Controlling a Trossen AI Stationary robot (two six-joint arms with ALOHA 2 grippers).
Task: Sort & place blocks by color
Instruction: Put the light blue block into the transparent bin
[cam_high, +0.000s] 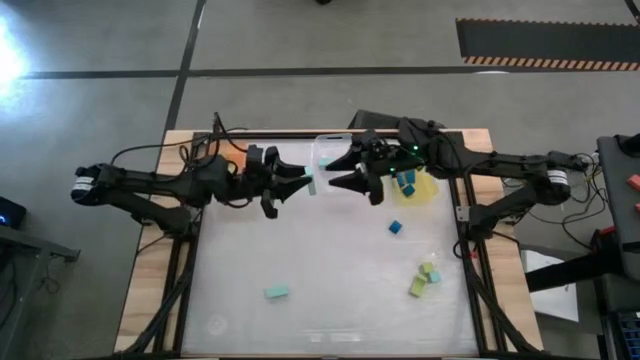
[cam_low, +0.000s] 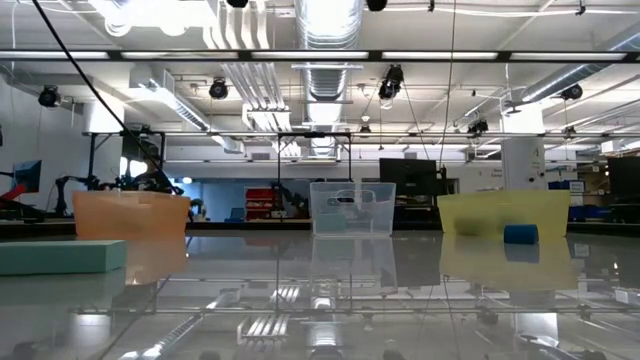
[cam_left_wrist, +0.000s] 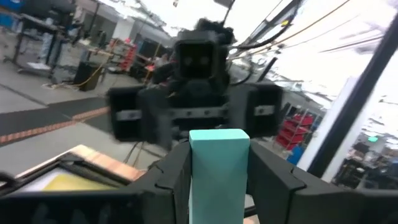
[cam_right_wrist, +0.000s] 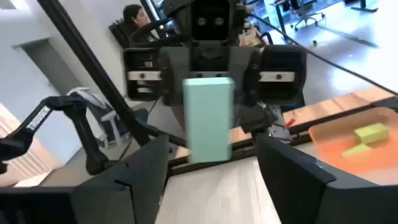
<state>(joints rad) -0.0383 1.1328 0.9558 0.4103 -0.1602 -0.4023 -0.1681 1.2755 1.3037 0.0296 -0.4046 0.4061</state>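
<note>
While the left gripper (cam_high: 303, 183) clamps a teal block (cam_high: 311, 186) above the clear tray (cam_high: 330, 150), the right gripper (cam_high: 340, 178) (facing it) stands open, fingers apart.

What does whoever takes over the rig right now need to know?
Left gripper: shut on a light teal rectangular block, held in the air over the back of the table.
Right gripper: open, its fingertips still short of that block, not gripping.
Done: yellow-green blocks lie in the orange tray; dark blue blocks lie in the yellow tray.
Clear tray: contents cannot be told.
Left: place the held block. Loose on the table are a teal block, a blue cube and a front-right cluster of yellow-green blocks.
</note>
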